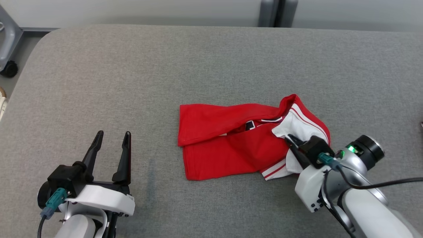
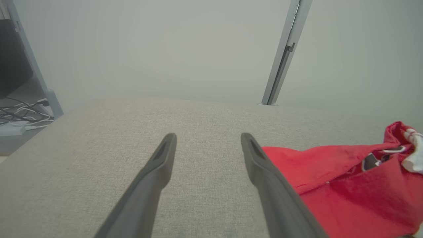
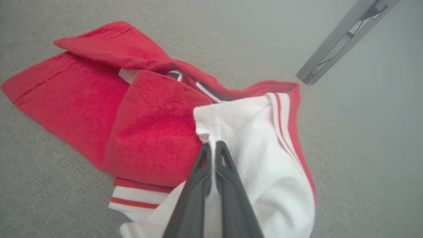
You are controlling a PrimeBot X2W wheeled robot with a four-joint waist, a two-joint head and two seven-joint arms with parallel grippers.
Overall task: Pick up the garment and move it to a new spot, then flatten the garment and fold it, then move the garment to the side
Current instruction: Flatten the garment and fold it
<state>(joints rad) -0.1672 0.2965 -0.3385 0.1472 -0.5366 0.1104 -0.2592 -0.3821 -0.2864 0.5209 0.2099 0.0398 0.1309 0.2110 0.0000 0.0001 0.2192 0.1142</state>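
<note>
Near the front edge of the table (image 1: 132, 66), toward its left corner, the left gripper (image 1: 113, 133) hovers over bare grey fabric with its two dark fingers spread wide and nothing between them; in its own wrist view the left gripper (image 2: 208, 135) points along the table (image 2: 198, 115) toward the far edge, with the garment (image 2: 347, 185) lying off to the right of its right finger. Toward the front right, the right gripper (image 1: 287, 136) reaches in at a slant, and its fingers are pinched together on the white part of the garment (image 1: 224, 145). The right wrist view shows the right gripper (image 3: 213, 144) with its tips pressed tight on a seam of white cloth. The garment (image 3: 152, 132) lies on the table (image 3: 49, 198) right of centre, nearer the front edge than the far one. It is a red shirt, loosely folded over itself, with an upper flap lapping a lower panel and a dark and white print peeking from the gap between them. Its right end is a white sleeve (image 1: 304, 129) edged with red stripes, crumpled and raised; a white cuff (image 1: 274, 170) with a red stripe pokes out at the front. Beyond the far edge a grey post (image 1: 271, 13) stands against a pale wall, and a black wheel (image 1: 9, 69) sits off the far left corner.
</note>
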